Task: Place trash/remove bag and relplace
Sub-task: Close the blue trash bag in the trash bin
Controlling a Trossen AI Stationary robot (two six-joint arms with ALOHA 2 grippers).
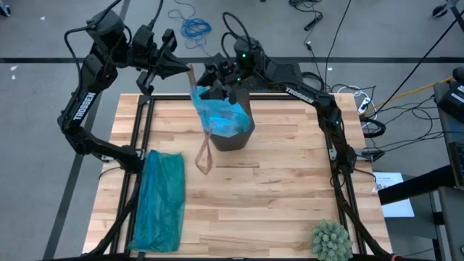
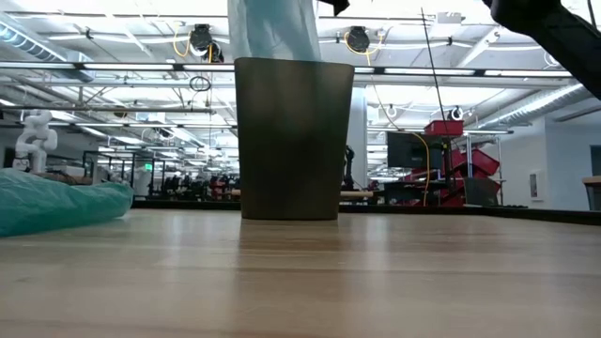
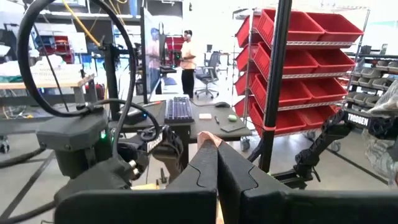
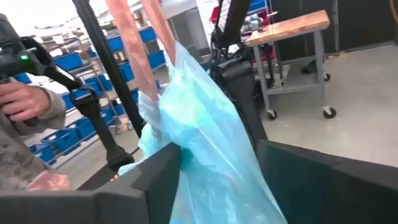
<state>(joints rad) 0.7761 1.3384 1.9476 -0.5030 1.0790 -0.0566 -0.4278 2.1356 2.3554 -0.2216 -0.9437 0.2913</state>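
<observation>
The wooden counter [image 1: 268,188] spreads under me, a darker teal bag [image 1: 161,199] lying flat along its left side and a spiky green ball [image 1: 331,239] at the near right corner. At the far edge stands the dark bin [image 2: 293,139], with the pale blue bag [image 1: 220,116] drawn up out of its mouth. My right fingers [image 4: 217,165] stand spread, one on each side of that bag, just above the bin. My left fingers [image 3: 216,171] are pressed together on the bag's pinkish-tan drawstring [image 1: 204,154], which droops in a loop well above the counter.
</observation>
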